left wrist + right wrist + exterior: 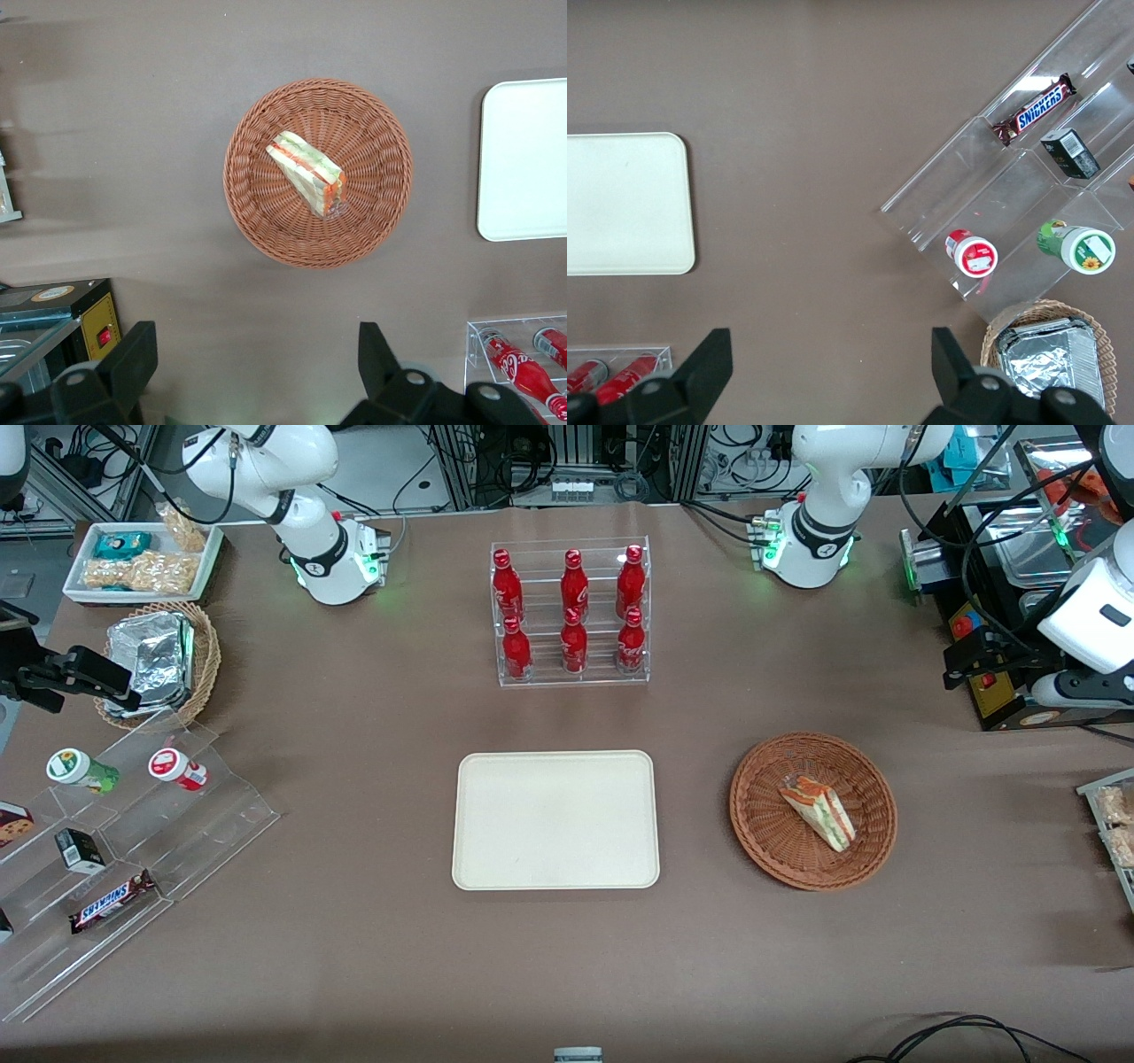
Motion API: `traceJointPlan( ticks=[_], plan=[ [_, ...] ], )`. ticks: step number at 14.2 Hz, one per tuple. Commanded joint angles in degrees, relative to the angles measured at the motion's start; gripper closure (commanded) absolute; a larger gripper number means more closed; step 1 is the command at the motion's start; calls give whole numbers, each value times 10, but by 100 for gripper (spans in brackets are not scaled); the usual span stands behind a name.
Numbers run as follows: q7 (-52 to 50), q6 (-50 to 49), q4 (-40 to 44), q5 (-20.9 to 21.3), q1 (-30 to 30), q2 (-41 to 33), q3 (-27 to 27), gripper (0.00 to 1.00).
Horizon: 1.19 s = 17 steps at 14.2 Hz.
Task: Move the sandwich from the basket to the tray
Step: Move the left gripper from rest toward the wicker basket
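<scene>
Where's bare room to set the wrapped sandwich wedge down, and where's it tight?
The cream rectangular plastic tray is bare throughout. Brown tabletop lies open between it and the reddish-brown woven wicker basket holding the wrapped triangular sandwich, and between tray and the clear rack of red bottles. The left gripper, open, hangs above the table beside the basket. Crowded: the clear stepped snack stand.

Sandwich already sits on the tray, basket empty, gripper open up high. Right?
No. The sandwich still lies in the basket; the tray is bare, as the front view shows. The gripper is open, above the table, nearer the basket than the bottle rack.
</scene>
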Motion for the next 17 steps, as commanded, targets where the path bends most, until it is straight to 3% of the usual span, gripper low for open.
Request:
traceJointPlan(
  ticks=[1,13,17],
  plan=[
    [-1,-3,3,-5,-1,-3,3,0],
    [-3,1,-31,8,-4,34,2,0],
    [-59,84,-76,9,-10,84,1,0]
  ],
)
